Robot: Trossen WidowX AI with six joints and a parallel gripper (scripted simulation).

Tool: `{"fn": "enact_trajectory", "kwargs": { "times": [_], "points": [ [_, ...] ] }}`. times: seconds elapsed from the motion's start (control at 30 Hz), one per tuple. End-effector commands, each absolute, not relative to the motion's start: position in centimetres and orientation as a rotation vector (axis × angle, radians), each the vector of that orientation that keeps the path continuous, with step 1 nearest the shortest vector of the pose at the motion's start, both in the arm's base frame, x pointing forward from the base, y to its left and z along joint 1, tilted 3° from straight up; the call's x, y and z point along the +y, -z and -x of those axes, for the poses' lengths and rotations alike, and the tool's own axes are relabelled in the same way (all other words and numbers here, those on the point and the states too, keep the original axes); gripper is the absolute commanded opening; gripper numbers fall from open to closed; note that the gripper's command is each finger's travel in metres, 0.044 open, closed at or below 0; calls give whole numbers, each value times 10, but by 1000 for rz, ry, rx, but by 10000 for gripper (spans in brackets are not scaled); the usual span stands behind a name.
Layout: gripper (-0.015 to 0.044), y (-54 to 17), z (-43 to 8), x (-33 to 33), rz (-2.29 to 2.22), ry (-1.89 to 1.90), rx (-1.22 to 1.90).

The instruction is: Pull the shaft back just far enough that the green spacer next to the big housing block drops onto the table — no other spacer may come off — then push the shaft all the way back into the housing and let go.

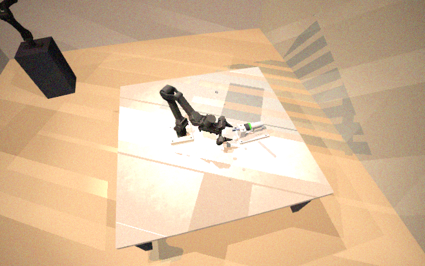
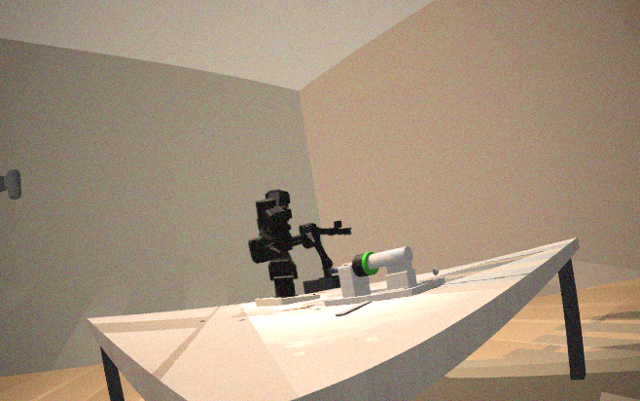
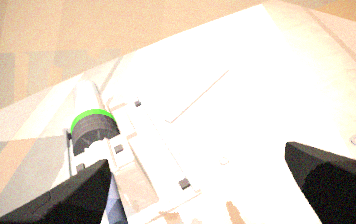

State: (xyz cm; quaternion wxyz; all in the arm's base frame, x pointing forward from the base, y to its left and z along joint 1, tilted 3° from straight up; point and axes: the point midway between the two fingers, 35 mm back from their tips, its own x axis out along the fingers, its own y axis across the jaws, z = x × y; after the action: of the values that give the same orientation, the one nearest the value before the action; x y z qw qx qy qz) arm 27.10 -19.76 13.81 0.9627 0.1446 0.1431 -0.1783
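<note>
The green spacer (image 1: pixel 248 126) (image 2: pixel 365 263) (image 3: pixel 93 111) sits on the fixture against the white cylindrical housing (image 1: pixel 257 124) (image 2: pixel 391 257) (image 3: pixel 86 94). Dark spacers (image 2: pixel 357 265) (image 3: pixel 95 131) stand between it and the smaller white support block (image 2: pixel 354 283) (image 3: pixel 132 182). The shaft's blue outer end (image 1: pixel 235 130) (image 3: pixel 116 209) sticks out of that block toward the arm. My gripper (image 1: pixel 231 133) (image 3: pixel 198 159) is open and empty, its fingers pointing toward the fixture. The shaft end lies near one finger, not between the two. Shaft parts inside the spacers are hidden.
A thin strip (image 1: pixel 267 149) (image 2: pixel 353 309) (image 3: pixel 200 95) lies on the table beside the fixture. A small grey ball (image 1: pixel 216 92) (image 2: pixel 435 272) lies farther off. A black pedestal (image 1: pixel 48 69) with another arm stands beyond the table.
</note>
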Motion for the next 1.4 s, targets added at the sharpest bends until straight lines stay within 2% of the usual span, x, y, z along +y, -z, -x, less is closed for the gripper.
{"fn": "enact_trajectory", "kwargs": {
  "times": [0.0, 1.37],
  "points": [
    [440, -96, -302, -149, -52, 28, 480],
    [440, -96, -299, -141, -51, 25, 482]
  ]
}}
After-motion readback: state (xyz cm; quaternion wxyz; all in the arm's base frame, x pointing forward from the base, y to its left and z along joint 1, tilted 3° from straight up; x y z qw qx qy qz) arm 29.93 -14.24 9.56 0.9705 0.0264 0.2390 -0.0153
